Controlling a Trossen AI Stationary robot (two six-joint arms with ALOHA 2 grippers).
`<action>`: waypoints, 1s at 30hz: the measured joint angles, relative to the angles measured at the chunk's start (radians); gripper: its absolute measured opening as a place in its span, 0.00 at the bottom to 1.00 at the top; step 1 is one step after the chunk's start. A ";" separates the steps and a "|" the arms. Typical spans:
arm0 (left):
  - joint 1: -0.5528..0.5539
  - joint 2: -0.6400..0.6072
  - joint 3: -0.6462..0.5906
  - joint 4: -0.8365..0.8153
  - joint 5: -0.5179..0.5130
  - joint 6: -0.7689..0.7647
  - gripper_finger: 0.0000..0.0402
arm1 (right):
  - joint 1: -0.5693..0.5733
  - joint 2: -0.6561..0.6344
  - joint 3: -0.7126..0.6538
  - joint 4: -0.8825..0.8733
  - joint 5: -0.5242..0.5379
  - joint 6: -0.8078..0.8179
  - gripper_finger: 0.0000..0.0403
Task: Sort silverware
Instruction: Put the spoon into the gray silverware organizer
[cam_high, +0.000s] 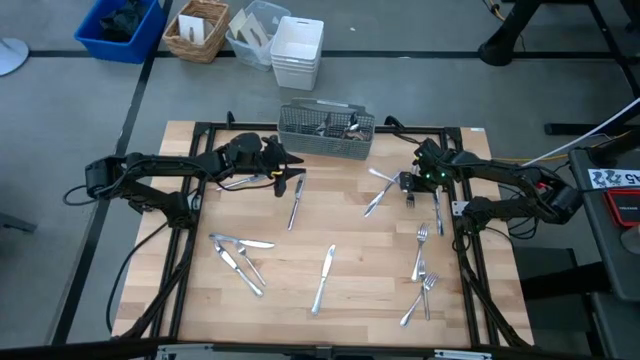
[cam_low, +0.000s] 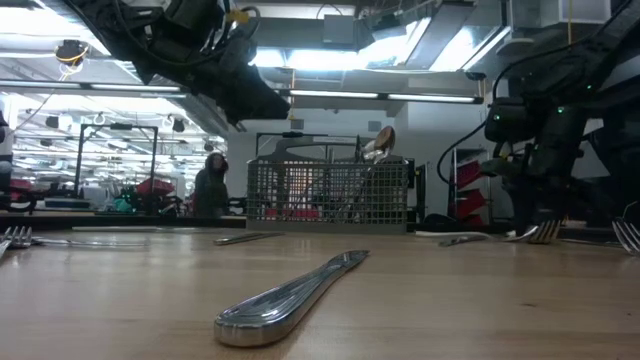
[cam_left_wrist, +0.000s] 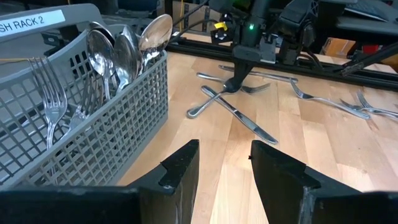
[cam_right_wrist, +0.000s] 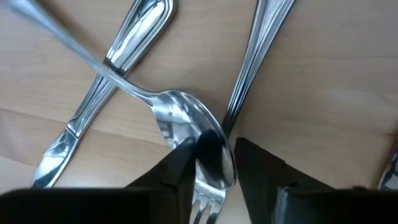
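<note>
Right end effector (cam_high: 409, 188) is hovering low over the crossed silverware near the counter's (cam_high: 350, 300) right edge in the high view, while the left end effector (cam_high: 285, 163) is waiting by the far edge, just beside the mesh caddy (cam_high: 325, 131). Loose pieces are lying scattered: knives near the left edge (cam_high: 238, 258), a knife (cam_high: 324, 277) in the middle with its long axis running from near edge to far edge, and forks (cam_high: 421, 268) along the right edge.

From the low view, that middle knife (cam_low: 290, 295) is lying flat, its long axis running away towards the caddy (cam_low: 328, 190), where a spoon (cam_low: 379, 142) is standing bowl-up.

Through the left wrist view, the left fingers (cam_left_wrist: 181, 167) are standing parted and empty beside the caddy (cam_left_wrist: 93, 130), which is holding upright spoons (cam_left_wrist: 127, 50) and forks (cam_left_wrist: 48, 87).

Through the right wrist view, the right fingers (cam_right_wrist: 180, 158) are straddling a spoon bowl (cam_right_wrist: 189, 130) resting over a fork's tines (cam_right_wrist: 202, 202), partly open and closing around the bowl; whether they are gripping it I cannot tell. The spoon's handle is crossing over a knife (cam_right_wrist: 112, 87).
</note>
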 joint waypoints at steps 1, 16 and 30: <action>0.000 0.000 0.000 -0.006 0.000 0.000 0.35 | 0.000 0.000 0.000 0.001 -0.002 0.000 0.26; 0.000 0.000 0.000 -0.042 0.000 0.000 0.35 | 0.001 0.002 0.000 0.037 -0.051 -0.017 0.09; 0.000 0.001 0.000 -0.042 0.000 0.000 0.35 | 0.001 0.002 0.126 -0.102 -0.003 -0.173 0.03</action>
